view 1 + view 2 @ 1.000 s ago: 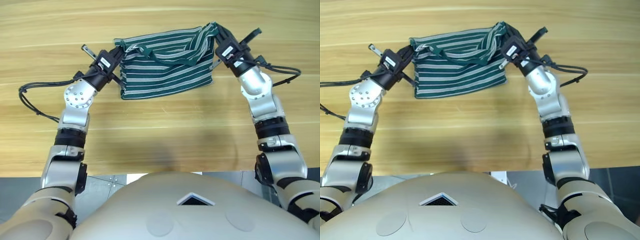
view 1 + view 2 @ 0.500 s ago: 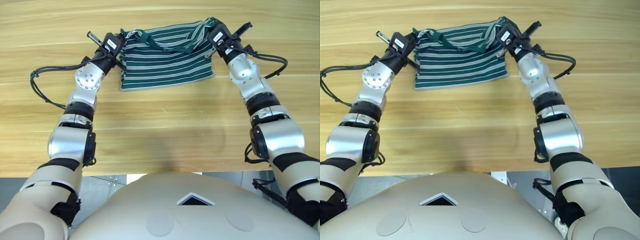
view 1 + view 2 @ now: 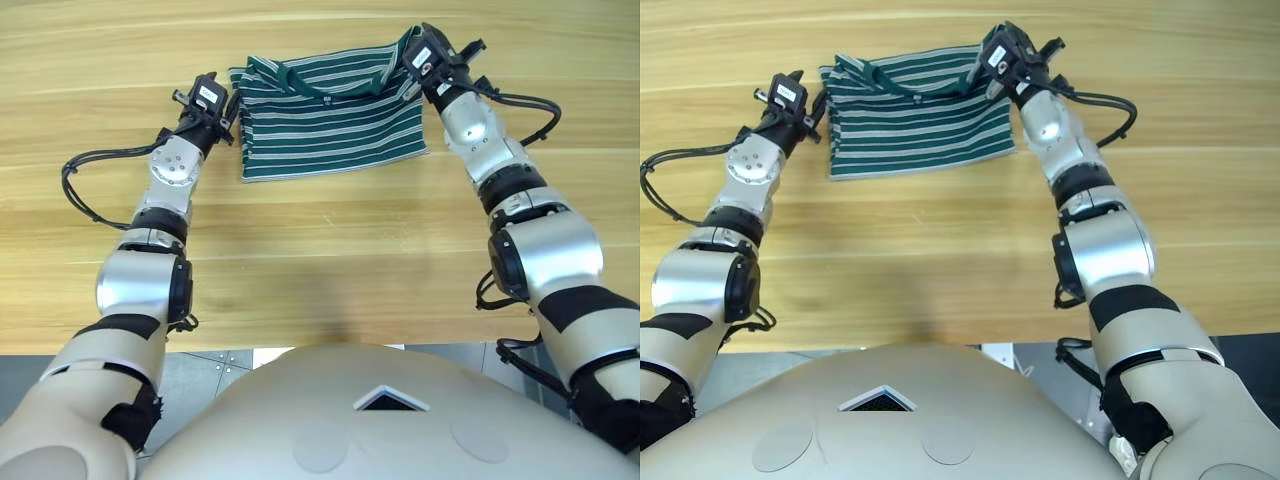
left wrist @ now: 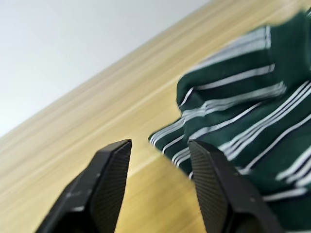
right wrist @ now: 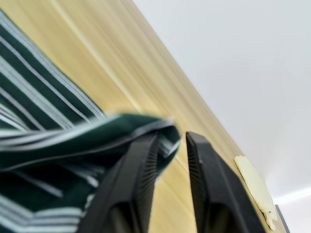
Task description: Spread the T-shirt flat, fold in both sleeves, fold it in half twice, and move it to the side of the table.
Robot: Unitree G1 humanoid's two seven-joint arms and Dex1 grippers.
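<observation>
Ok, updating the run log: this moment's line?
green striped T-shirt folded on wooden table | left pincer open beside it | right pincer releasing corner

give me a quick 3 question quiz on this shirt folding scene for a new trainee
1. True or false: the left gripper is open and holds nothing.
2. Where on the folded green-and-white striped T-shirt is the right gripper? A) at its near left corner B) at its far right corner C) at the middle of its near edge
3. What surface does the T-shirt lie on?

Key
1. True: it sits just beside the shirt's left edge.
2. B: a raised bit of fabric is being released there.
3. The light wooden table.
</observation>
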